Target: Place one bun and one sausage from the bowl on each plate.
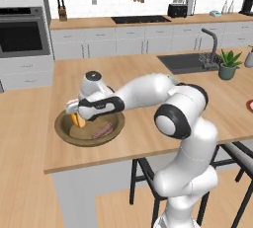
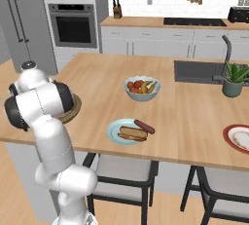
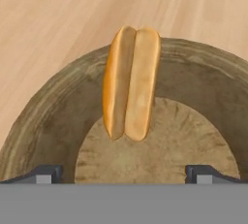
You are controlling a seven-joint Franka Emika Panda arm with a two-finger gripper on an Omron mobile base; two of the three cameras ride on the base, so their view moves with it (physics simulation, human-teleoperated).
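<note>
Hand view: the hand (image 3: 124,173) was wide open & held nothing, low over the wooden bowl (image 3: 58,116). The yellow bun (image 3: 131,82) leaned on the bowl's wall at 12 o'clock. Best way, I think: go fwd, fingers on both long sides, then squeeze gently.

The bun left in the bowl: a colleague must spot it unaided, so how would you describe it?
On the wooden island counter, find the wide brown wooden bowl. The bun leans against its inner wall: thick, yellow-orange, split lengthwise, unlike the thin pinkish sausage beside it.
</note>
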